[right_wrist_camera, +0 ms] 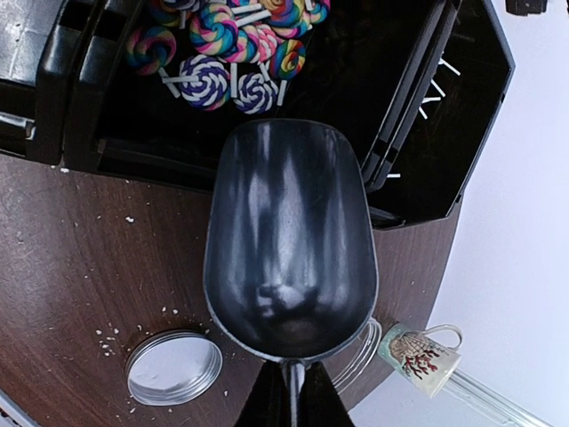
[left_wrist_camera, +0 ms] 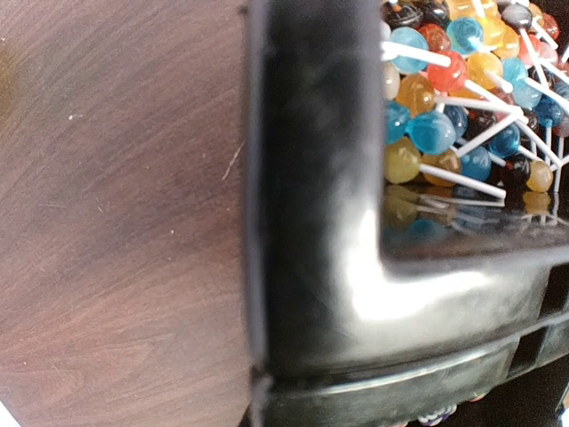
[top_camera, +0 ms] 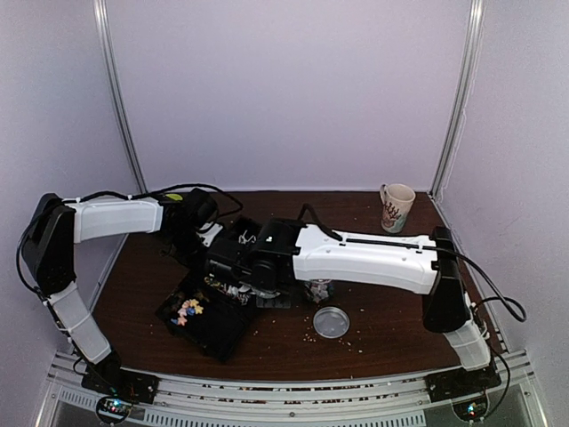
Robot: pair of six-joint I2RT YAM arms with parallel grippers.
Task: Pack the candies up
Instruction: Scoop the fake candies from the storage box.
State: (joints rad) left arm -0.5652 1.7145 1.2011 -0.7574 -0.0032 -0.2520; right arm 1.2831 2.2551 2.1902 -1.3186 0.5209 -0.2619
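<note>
Top ext: both arms meet over the black tray [top_camera: 222, 336], centre-left on the table [top_camera: 293, 356]. The candies [top_camera: 188, 310] show in several tray compartments, with a small bright cluster in the near one. A glass jar [top_camera: 318, 289] stands just right of the tray, w/ its lid [top_camera: 332, 322] flat on the wood in front of it. A mug [top_camera: 396, 206] sits back right, well apart. We see the left gripper [top_camera: 206, 235] at the tray's far edge, mostly hidden, so we can't tell its jaw state. Left wrist: close on the tray's corner rim, bare wood to the left. Ball-type candies on white sticks are heaped in the compartment at upper right. No fingers in shot, so no help on the jaws. Right wrist: the right gripper [right_wrist_camera: 290, 402] is clamped on the handle of a black scoop [right_wrist_camera: 289, 249]. The scoop is empty, its bowl over the near tray wall and its mouth toward swirl-type candies on sticks. Pale crumbs [right_wrist_camera: 108, 336] lie near the lid. Our read: scooping not yet done. The candies look light, hard and glossy, so they'll prob. slide and roll. Sticks likely tangle, so expect clumps and snags on the scoop lip. They look too small for a finger pinch, so we'd go under the pile w/ the scoop at a low angle. Sticks may bridge the jar mouth at the pour.
</note>
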